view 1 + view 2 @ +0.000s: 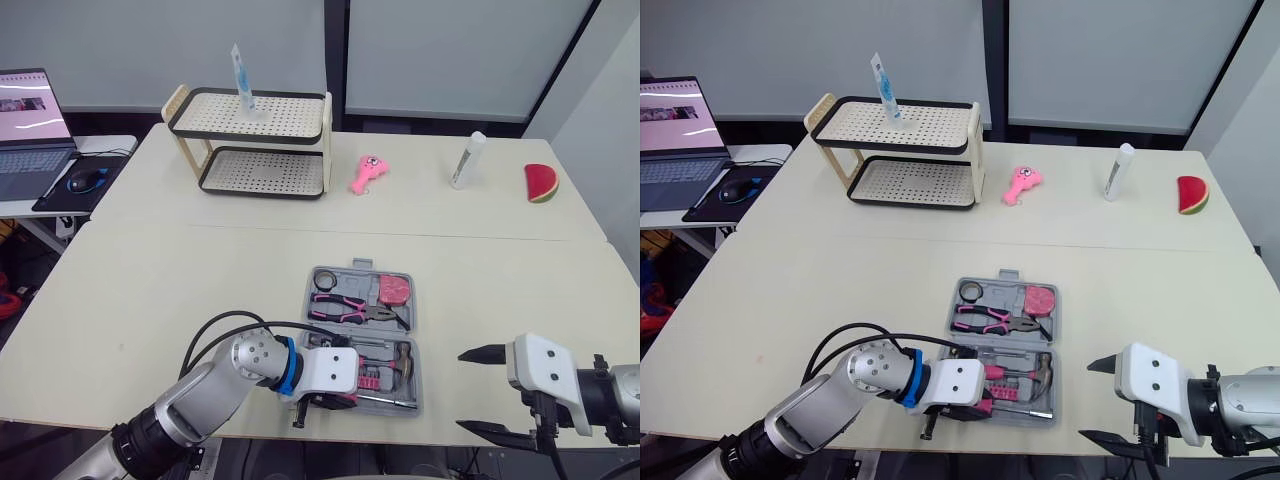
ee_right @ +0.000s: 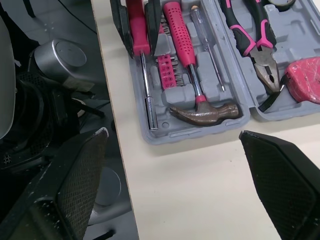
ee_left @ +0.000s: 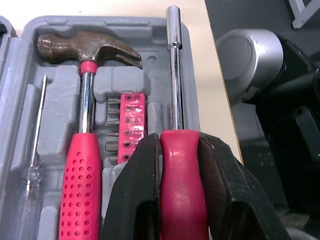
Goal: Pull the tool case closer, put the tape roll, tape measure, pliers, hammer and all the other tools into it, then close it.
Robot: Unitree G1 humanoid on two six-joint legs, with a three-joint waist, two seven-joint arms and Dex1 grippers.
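The left gripper point(image 3: 179, 146) is nearest to us, its two black fingers clenched on the red handle of the driver point(image 3: 173, 75). The shaft lies along the outermost groove of the case point(image 2: 190, 134), on the side toward the table's point(image 1: 200, 290) front edge. We judge the step in hand to be seating this last tool, since the driver looks level in its slot but has not been let go.

The case lies open and flat, close to the front edge, so the pull appears done. In the near half with the driver are the hammer point(image 3: 82, 165), the bits point(image 3: 132, 125) and a thin screwdriver point(image 3: 35, 165). The far half holds the tape roll point(image 1: 323, 277), the pliers point(image 1: 350, 308) and the tape measure point(image 1: 394, 290). We see no loose tool on the table around it (the things at the far side do not look like tools).

The right gripper point(image 1: 483, 391) hangs to the right of the case with its fingers spread wide and nothing between them.

Next, we think, the left fingers must part and lift straight up without dragging the handle out of its groove. Then the far half needs folding over the near one, with both arms well clear of it.
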